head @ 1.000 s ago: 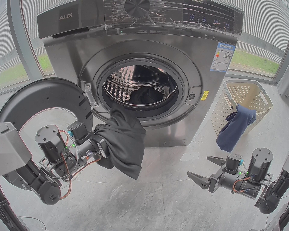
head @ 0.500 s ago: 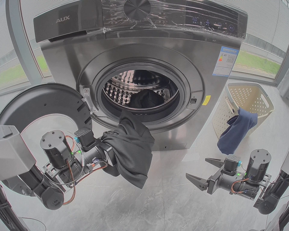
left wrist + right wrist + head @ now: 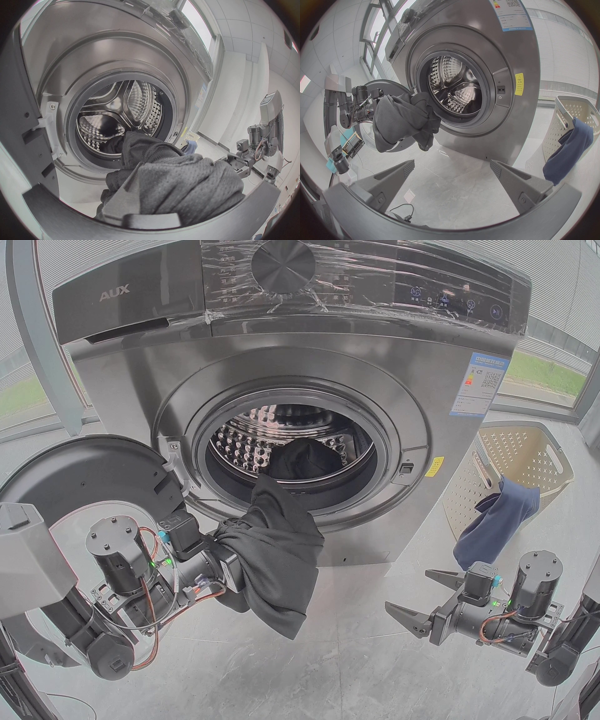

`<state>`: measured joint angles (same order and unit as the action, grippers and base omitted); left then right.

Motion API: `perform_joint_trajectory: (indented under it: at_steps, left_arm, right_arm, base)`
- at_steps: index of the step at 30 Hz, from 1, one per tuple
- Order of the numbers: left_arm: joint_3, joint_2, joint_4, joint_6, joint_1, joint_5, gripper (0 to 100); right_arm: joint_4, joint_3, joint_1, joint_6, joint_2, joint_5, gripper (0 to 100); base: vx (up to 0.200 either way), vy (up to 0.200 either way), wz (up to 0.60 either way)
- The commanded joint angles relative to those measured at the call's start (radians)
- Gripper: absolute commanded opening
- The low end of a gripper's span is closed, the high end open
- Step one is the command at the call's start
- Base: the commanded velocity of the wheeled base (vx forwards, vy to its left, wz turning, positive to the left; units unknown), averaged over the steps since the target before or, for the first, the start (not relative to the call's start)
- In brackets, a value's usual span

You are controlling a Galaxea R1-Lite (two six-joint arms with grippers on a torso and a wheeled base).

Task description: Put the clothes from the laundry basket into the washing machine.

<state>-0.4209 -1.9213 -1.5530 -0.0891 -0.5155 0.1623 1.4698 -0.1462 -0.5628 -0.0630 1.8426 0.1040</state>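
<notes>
Black garment [image 3: 275, 559]: soft, light, limp; best held by a bunched fold. Left pincer [image 3: 240, 565] clamped on it, near the washing machine [image 3: 375, 365] opening. Right pincer [image 3: 409, 591]: jaws apart, empty.

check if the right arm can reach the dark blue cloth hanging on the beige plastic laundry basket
Probably yes: the right gripper is open and empty, with only bare floor between it and the dark blue cloth.
</notes>
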Motion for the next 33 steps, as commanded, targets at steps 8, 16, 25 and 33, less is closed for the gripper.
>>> perform_joint_trajectory:
  at_steps: [8,16,25,33]
  left_arm:
    - [0.004,-0.013,-0.001,0.002,-0.017,-0.001,0]
    - [0.005,-0.015,-0.001,0.002,-0.040,-0.001,0]
    - [0.011,-0.012,-0.001,0.002,-0.055,-0.001,0]
    - [0.008,-0.015,-0.001,0.003,-0.072,-0.004,0]
  right_arm:
    - [0.000,0.005,-0.005,0.000,0.001,0.000,100]
    - [-0.002,0.007,-0.022,0.000,0.001,-0.001,100]
    - [-0.003,0.008,-0.037,-0.003,0.001,-0.001,100]
    - [-0.005,0.008,-0.052,-0.003,-0.005,-0.004,100]
  base:
    - [0.200,0.000,0.00]
    - [0.025,0.000,0.00]
    - [0.000,0.000,0.00]
    - [0.000,0.000,0.00]
